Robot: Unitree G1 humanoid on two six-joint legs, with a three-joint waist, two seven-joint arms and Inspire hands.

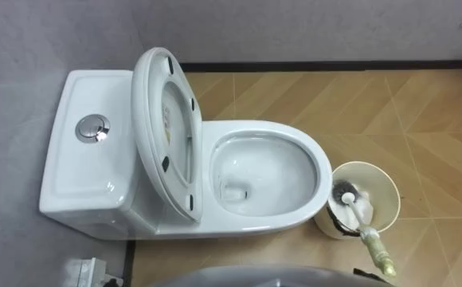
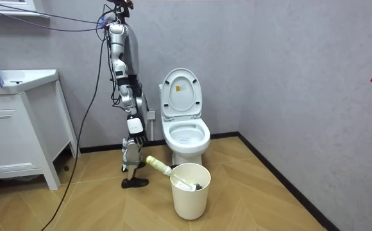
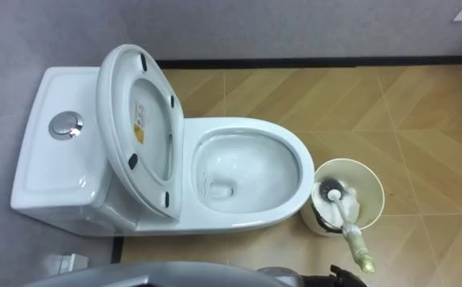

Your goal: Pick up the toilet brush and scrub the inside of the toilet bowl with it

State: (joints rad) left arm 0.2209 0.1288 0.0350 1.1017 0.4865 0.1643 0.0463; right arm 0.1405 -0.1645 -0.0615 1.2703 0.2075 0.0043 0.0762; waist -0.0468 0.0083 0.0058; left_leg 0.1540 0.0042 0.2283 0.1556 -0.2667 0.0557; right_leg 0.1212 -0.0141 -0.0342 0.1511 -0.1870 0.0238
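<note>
Right hand state cannot be told; the leaning brush is threatening to tip its bucket when lifted.

The two eye views looked steeply down from the robot's head, close above the toilet, its tank toward their left edge, the bucket toward their right. The room view stood farther off, facing the toilet's front. All three shared toilet and bucket.
</note>
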